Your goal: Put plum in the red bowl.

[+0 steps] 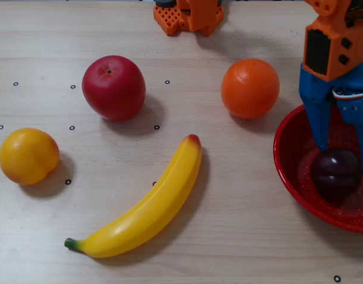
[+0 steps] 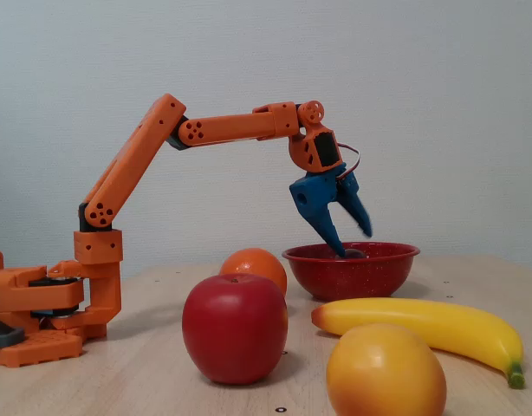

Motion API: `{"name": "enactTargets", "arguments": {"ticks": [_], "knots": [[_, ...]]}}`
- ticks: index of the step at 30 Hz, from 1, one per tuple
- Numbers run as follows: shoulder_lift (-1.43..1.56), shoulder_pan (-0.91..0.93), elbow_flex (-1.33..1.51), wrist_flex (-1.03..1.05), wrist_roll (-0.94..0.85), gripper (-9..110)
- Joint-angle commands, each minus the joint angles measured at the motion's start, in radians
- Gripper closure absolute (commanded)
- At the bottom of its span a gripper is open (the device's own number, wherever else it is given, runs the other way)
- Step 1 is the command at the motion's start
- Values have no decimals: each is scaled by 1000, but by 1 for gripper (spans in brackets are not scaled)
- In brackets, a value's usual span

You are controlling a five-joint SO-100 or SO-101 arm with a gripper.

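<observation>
Overhead view showed the glossy dark plum (image 1: 336,172) lying loose inside the speckled red bowl (image 1: 288,171), under the blue gripper (image 1: 344,158), jaws spread and empty. Pale wood-grain table (image 1: 229,236), plain wall (image 2: 439,87) behind.

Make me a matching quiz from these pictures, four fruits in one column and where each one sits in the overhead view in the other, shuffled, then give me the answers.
Things:
1. plum
2. apple
3. banana
4. orange

Places:
A. just left of the red bowl's rim
B. lying diagonally mid-table
C. inside the red bowl, below the open claw
D. upper left, beside small black dots

Pairs: 1-C, 2-D, 3-B, 4-A
</observation>
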Motion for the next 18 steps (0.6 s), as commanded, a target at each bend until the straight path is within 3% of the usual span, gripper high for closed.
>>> {"name": "enactTargets", "arguments": {"ticks": [1, 4, 18], "knots": [[130, 9, -98, -6, -20, 95], [140, 21, -98, -9, -9, 102], [250, 49, -94, 63, 2, 102]]}}
